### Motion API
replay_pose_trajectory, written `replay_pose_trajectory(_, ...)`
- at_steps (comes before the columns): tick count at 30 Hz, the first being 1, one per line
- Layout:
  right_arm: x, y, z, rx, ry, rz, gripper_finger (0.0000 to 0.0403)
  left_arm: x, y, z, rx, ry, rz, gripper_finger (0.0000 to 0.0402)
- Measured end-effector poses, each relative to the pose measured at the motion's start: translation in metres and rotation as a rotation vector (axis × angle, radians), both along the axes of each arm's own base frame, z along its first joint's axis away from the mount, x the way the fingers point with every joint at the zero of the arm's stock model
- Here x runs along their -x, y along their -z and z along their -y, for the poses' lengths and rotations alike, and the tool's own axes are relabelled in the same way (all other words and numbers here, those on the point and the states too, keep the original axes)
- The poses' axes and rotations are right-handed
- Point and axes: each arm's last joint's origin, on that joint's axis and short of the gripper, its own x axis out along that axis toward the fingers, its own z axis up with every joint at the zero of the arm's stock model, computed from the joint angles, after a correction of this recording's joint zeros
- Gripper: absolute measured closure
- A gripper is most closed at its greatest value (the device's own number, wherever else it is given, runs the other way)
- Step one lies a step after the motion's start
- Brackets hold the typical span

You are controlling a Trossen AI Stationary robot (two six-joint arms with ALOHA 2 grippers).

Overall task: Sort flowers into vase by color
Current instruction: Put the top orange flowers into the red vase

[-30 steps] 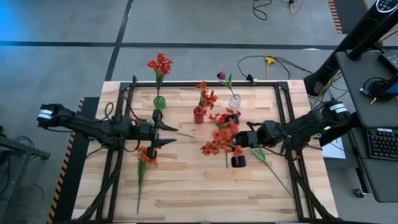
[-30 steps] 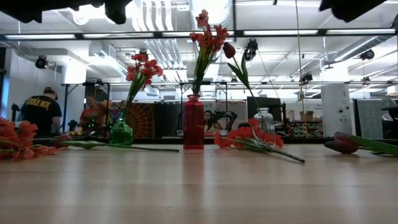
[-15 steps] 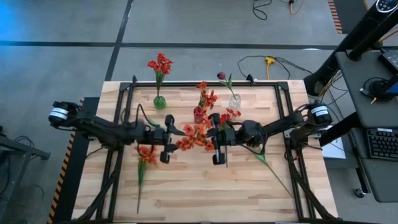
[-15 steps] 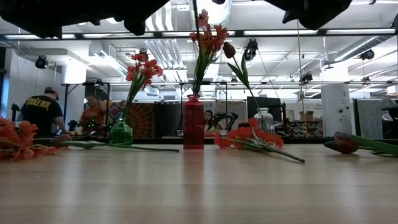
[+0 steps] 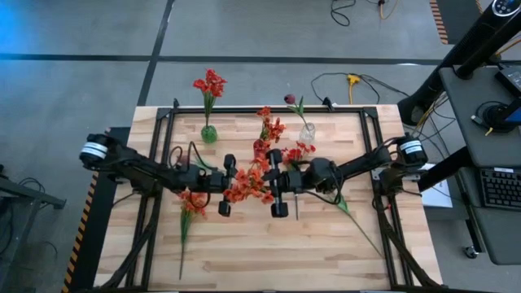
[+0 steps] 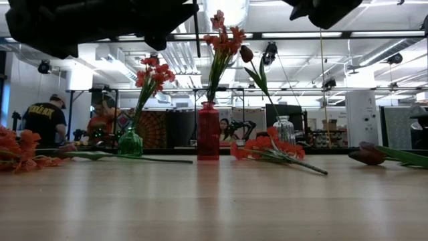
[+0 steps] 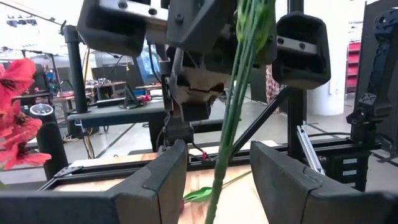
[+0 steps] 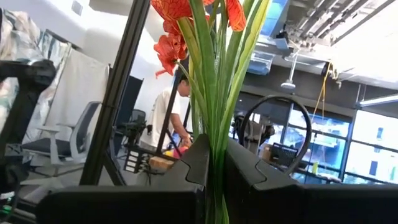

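My right gripper [image 5: 277,185] hangs over the middle of the table, shut on a bunch of orange-red flowers [image 5: 248,183] whose blooms reach toward my left gripper [image 5: 224,185]. My left gripper [image 7: 217,155] is open, with a finger on either side of the green stalks [image 7: 221,158] and not touching them. At the back stand a green vase [image 5: 209,133] with red blooms, a red vase [image 5: 260,149] with orange-red blooms and a clear vase [image 5: 307,130] with a dark maroon bloom. My right gripper pinches several green stalks [image 8: 214,134] together between its two fingers, some way below the blooms [image 8: 177,25]. The stalks run across the fingers and the blooms stand up past the fingertips. The bunch is lifted clear of the table.
More flowers lie on the boards: an orange-red one [image 5: 190,205] on the left under my left arm, a red cluster [image 5: 299,153] near the clear vase, and a dark maroon one [image 6: 366,155] with a long stalk [image 5: 352,218] on the right. People stand in the room beyond the table.
My right gripper has carried the orange-red bunch toward the table's left, keeping it clear of the boards. My left gripper has come toward the right and sunk, so its open fingers now stand around the bunch's stalks.
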Motion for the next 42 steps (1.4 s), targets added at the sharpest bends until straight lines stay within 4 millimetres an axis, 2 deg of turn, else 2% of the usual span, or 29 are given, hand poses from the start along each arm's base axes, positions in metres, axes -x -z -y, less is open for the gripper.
replay_pose_trajectory(6,-0.001,-0.005,0.0,0.012,0.008,0.021,0.0383,-0.013,0.001,0.002,0.009,0.001,-0.003,0.0244)
replay_pose_trajectory(9,-0.002,-0.005,0.0,0.013,0.008,0.017,0.0383,-0.021,0.003,0.003,0.006,0.0,-0.02,0.026)
replay_pose_trajectory(11,-0.002,-0.003,0.0,0.015,0.008,0.005,0.0383,-0.025,0.005,0.004,0.001,0.0,-0.043,0.0284)
replay_pose_trajectory(17,-0.001,-0.005,0.0,0.007,0.01,-0.028,0.0383,-0.026,0.005,0.004,-0.002,-0.002,-0.065,0.0391)
replay_pose_trajectory(24,0.002,-0.008,0.001,-0.043,0.001,-0.08,0.0358,-0.02,0.003,0.002,0.017,-0.051,-0.125,0.0399)
replay_pose_trajectory(32,0.01,-0.016,0.005,-0.088,0.076,-0.222,0.0283,-0.011,-0.005,0.0,0.028,-0.063,-0.182,0.0401)
replay_pose_trajectory(37,0.019,-0.025,0.006,-0.116,0.072,-0.312,0.0238,-0.003,-0.012,-0.004,0.027,-0.137,-0.22,0.0401)
replay_pose_trajectory(42,0.024,-0.024,0.008,-0.151,0.121,-0.404,0.0208,0.002,-0.018,-0.005,0.043,-0.144,-0.22,0.0401)
